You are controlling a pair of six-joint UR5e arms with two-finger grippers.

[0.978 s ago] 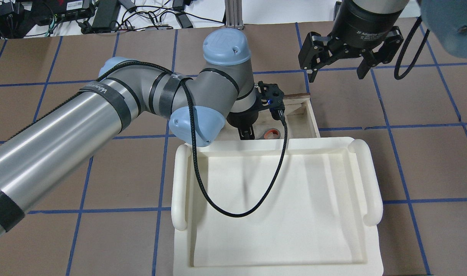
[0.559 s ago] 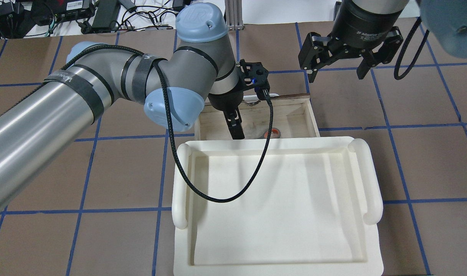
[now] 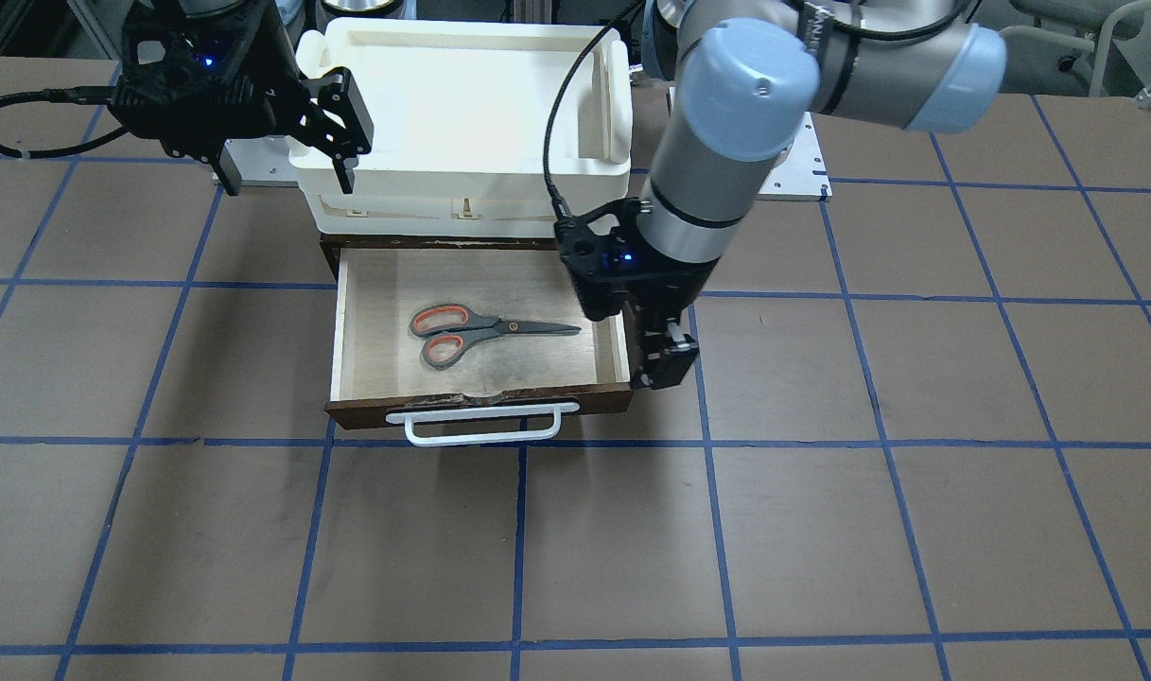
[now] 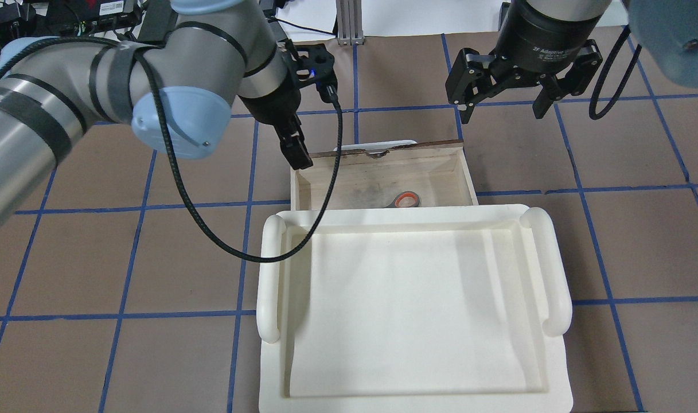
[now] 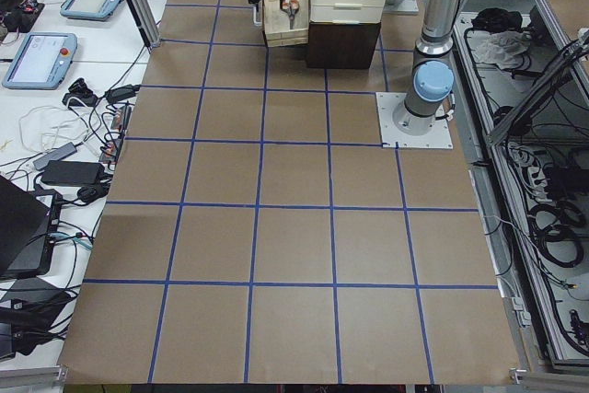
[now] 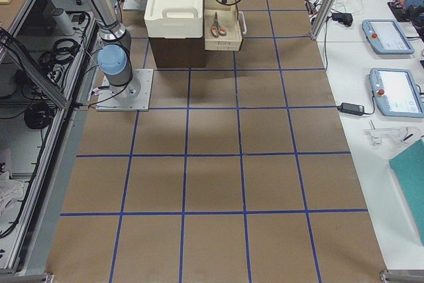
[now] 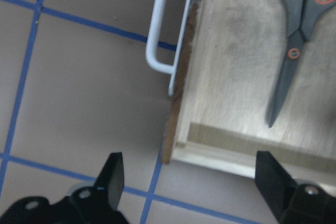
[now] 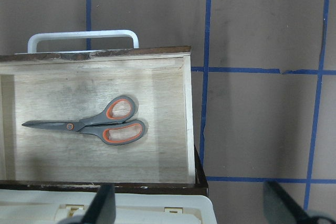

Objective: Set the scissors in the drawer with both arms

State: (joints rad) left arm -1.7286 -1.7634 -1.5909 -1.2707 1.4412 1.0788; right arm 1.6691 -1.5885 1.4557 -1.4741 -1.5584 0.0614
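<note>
From my remote console I saw the scissors (image 3: 490, 331) lying flat inside the pulled-out drawer (image 3: 480, 402), blades pointing left, while the left gripper (image 7: 191, 178) hung wide open and empty over the drawer's left front corner and the right gripper (image 4: 503, 115) gaped, holding nothing, off to its right.
</note>
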